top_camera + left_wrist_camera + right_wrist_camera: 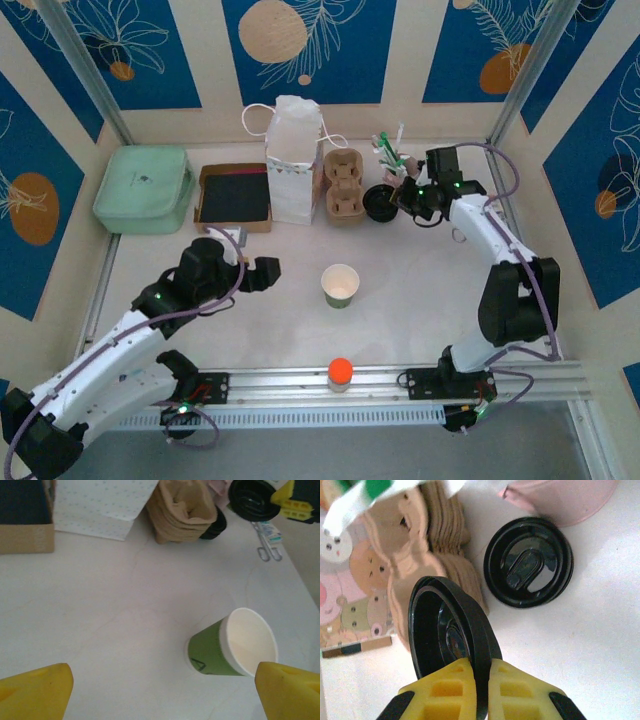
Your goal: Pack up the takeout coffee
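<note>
Noted around the paper cup: a white paper bag at 11 o'clock and a pulp carrier at 12 o'clock, both well apart from it. The cup stood upright at table centre, lidless, with a green wall and a white rim. At its 9 o'clock the left gripper had its jaws spread wide, clear of the cup. At 1 o'clock the right gripper pinched a black lid by its rim. A second lid lay beside the carrier.
</note>
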{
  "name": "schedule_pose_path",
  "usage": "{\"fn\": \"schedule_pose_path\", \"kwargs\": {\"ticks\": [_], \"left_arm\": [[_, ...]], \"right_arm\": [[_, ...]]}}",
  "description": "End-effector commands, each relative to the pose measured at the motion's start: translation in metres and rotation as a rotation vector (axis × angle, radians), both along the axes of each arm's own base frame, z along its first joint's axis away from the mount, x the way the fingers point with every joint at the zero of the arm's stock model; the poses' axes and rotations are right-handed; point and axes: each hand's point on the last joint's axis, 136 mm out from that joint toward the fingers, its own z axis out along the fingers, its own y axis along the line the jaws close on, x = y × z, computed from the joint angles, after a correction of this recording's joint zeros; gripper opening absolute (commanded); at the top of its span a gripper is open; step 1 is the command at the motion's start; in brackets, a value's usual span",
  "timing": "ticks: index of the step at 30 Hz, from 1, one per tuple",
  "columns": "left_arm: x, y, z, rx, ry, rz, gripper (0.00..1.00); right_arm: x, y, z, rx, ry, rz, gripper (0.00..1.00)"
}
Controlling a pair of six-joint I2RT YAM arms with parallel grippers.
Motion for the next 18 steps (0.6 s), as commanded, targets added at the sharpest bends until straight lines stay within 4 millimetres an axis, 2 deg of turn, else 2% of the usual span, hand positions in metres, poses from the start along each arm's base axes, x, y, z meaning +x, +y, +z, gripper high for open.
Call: {"fn": "schedule_pose_path", "kwargs": {"ticks": [1, 8, 13, 18], "left_arm": [[-0.002, -0.018, 0.028, -0.049, -0.055, -0.076, 0.94], [-0.004, -0.045, 0.051, -0.174, -0.021, -0.152, 0.94], [-0.005, -0.056, 0.075, -0.284, 0.026, -0.156, 0.95], [-0.008, -0.064, 0.107, -0.380, 0.026, -0.182, 0.96]], "right_arm": [[-0.017, 0.002, 0.014, -0.140, -0.065, 0.037, 0.09], [-0.036, 0.017, 0.064, -0.394, -0.297, 0.116, 0.08], [-0.053, 0.033, 0.108, -0.536, -0.499, 0.174, 0.09], [-0.071, 0.050, 0.138, -0.655, -0.673, 0.230, 0.08]]}}
